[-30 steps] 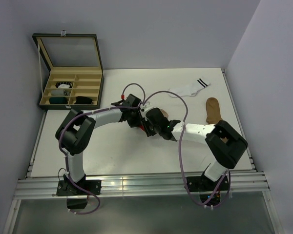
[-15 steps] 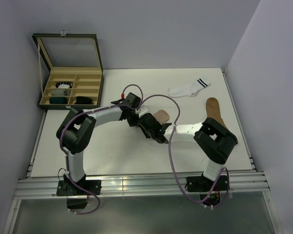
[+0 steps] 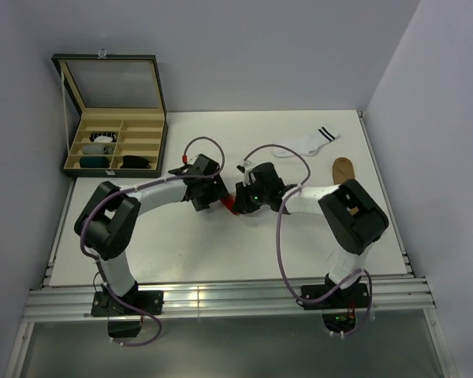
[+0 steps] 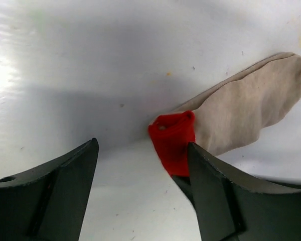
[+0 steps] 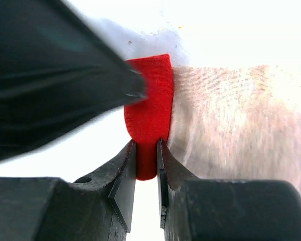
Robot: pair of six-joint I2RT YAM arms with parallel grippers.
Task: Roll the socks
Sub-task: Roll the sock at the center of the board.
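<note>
Lying flat on the white counter [image 3: 181, 244], the beige fabric sock with a red cuff [image 4: 241, 110] sat well to the right of the dark green lidded box [image 3: 114, 142], about at the counter's middle. The red cuff [image 5: 148, 115] was folded into a short band, and the right tool [image 5: 146, 150] pinched it, its two black fingers narrowed onto the fabric's lower edge. The left tool [image 4: 140, 150] hung over the same cuff with its fingers spread wide, one to each side, gripping nothing. From overhead, most of the sock's beige foot was hidden beneath the right arm. Farther right of the box, near the counter's back edge, lay a white sock with black cuff stripes [image 3: 307, 144], and beyond it a brown sock [image 3: 343, 169], partly covered by the right arm. The box itself stood at the back left corner, lid upright, with rolled socks in some compartments.
</note>
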